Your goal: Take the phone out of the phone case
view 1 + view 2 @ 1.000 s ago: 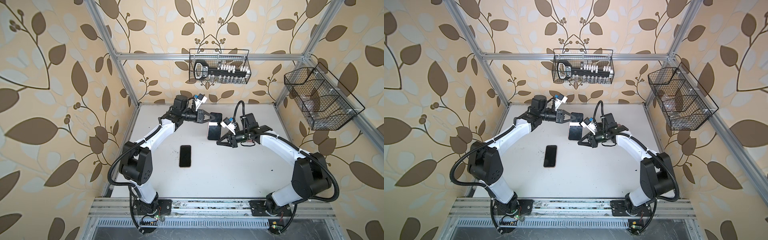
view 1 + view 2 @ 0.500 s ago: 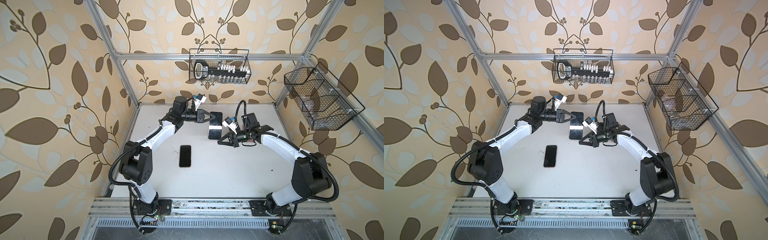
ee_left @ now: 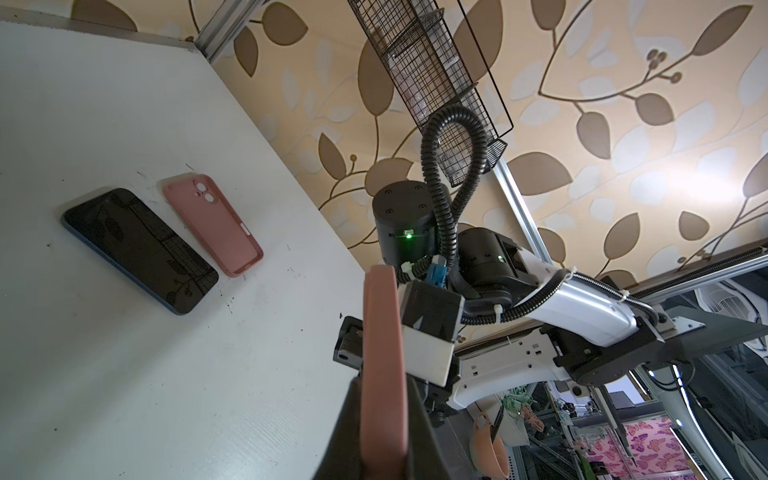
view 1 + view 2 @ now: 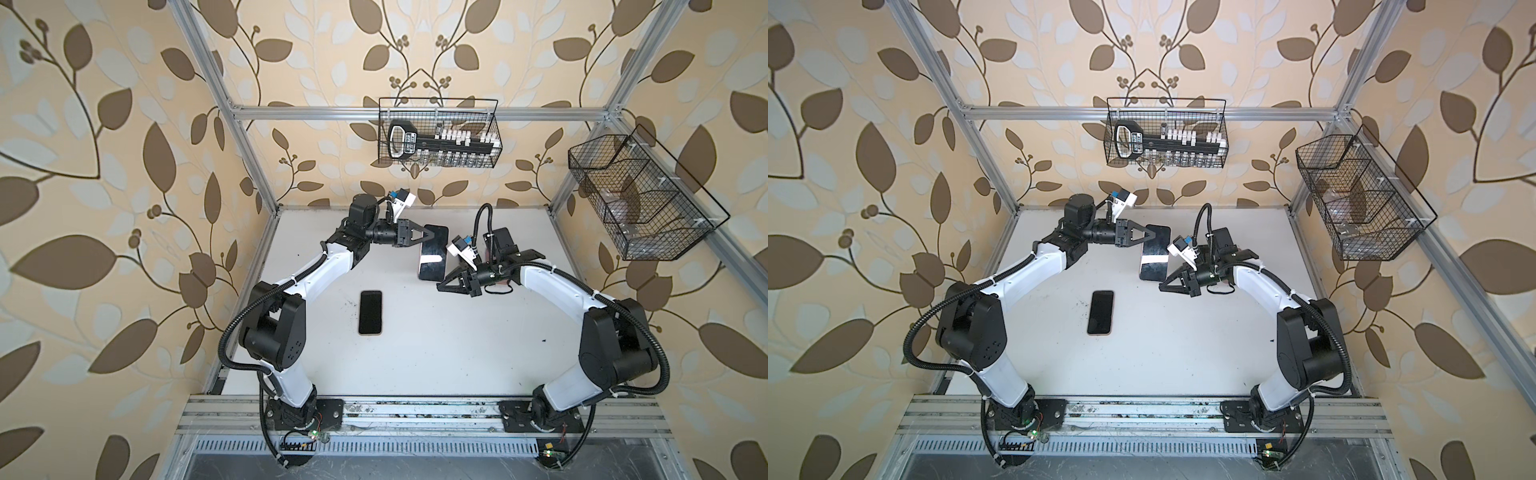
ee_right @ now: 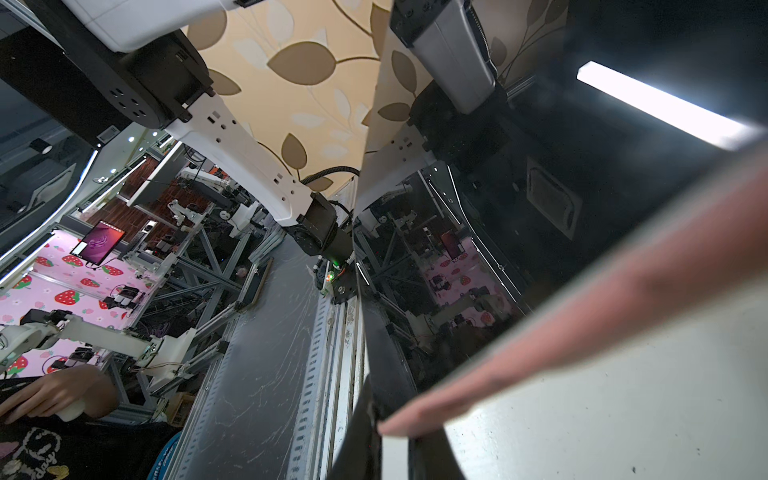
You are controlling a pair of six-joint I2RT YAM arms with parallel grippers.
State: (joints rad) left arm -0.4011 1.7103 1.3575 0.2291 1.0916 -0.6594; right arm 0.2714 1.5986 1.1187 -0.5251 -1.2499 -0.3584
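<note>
White table (image 4: pixel 457 340): left pincer (image 4: pixel 434 237) and right pincer (image 4: pixel 442 285) clamp phone case (image 3: pixel 382 332), hiding corners.

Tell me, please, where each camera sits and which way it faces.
Both top views: overhead, facing down on the table; both arms show whole, left end effector and right end effector shut on the cased phone.
Left wrist: on the left arm, facing past the cased phone's pink edge towards the right arm.
Right wrist: on the right arm, facing across the phone's screen towards the left arm.
Shared: both wrist views show the cased phone.
</note>
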